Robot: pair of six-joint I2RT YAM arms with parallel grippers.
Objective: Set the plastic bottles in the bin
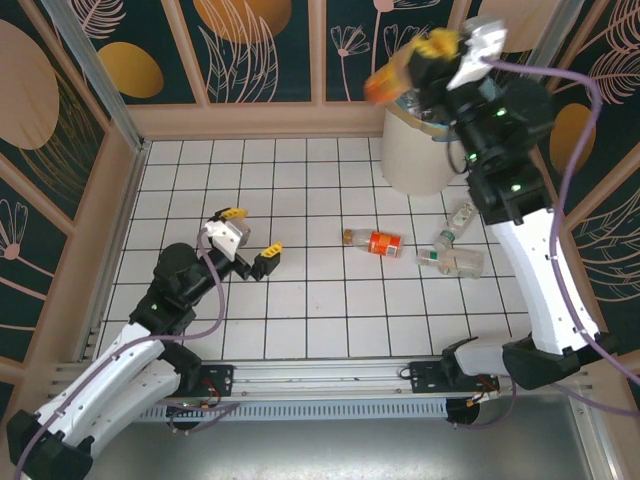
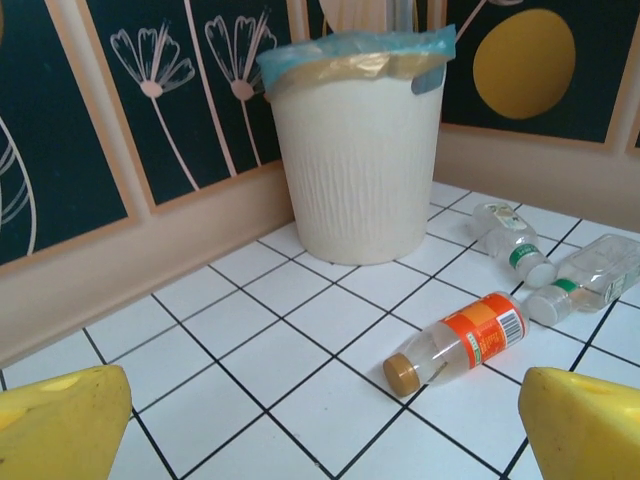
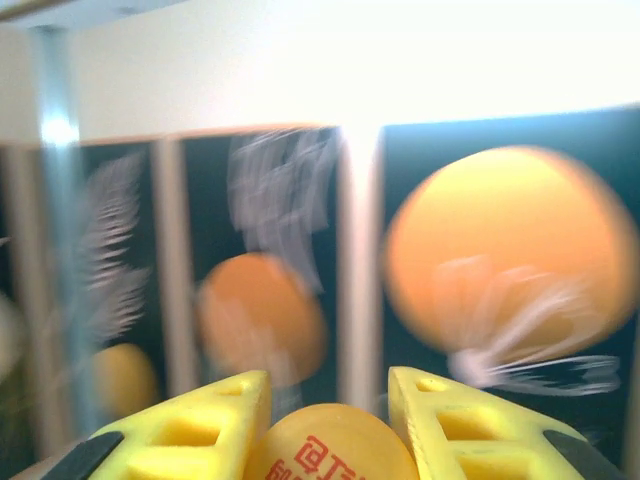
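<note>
Bin [image 1: 425, 150], lined with a blue bag, is overhung by the right gripper [image 3: 328, 400], whose jaws are clamped on an orange-labelled bottle [image 3: 330, 450]. The bin's contents cannot be told. Three loose bottles [image 1: 378, 242] are seen lying on the tiles [image 1: 300, 300] nearby. The left gripper [image 1: 251, 233] is held wide apart, empty.

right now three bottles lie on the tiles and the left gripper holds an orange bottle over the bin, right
No: the right gripper holds the orange bottle over the bin, as the top external view shows. The left gripper is open and empty.
</note>
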